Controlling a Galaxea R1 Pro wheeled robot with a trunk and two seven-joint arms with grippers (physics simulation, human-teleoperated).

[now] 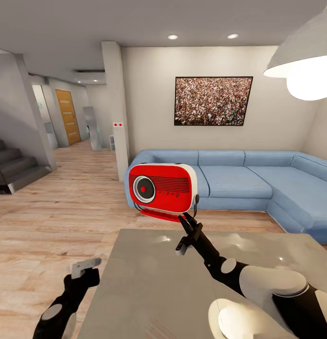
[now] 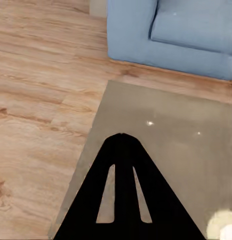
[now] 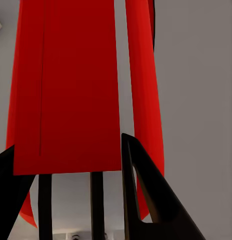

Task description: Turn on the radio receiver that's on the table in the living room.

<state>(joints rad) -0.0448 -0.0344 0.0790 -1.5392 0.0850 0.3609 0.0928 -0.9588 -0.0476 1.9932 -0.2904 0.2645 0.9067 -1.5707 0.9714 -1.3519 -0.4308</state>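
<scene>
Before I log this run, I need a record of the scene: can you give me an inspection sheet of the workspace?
Surface: grey glossy table, top bare apart from reflections.
Job's things: red radio lifted off the table, dial facing the camera, held from below.
Clutter: nothing seen.
Grippers: right gripper shut on the radio's underside; left gripper empty, at the table's left edge, fingers together.
Cables: nothing seen.
Surroundings: blue corner sofa behind the table, framed crowd picture, white pendant lamp, wood floor, stairs at far left.
</scene>
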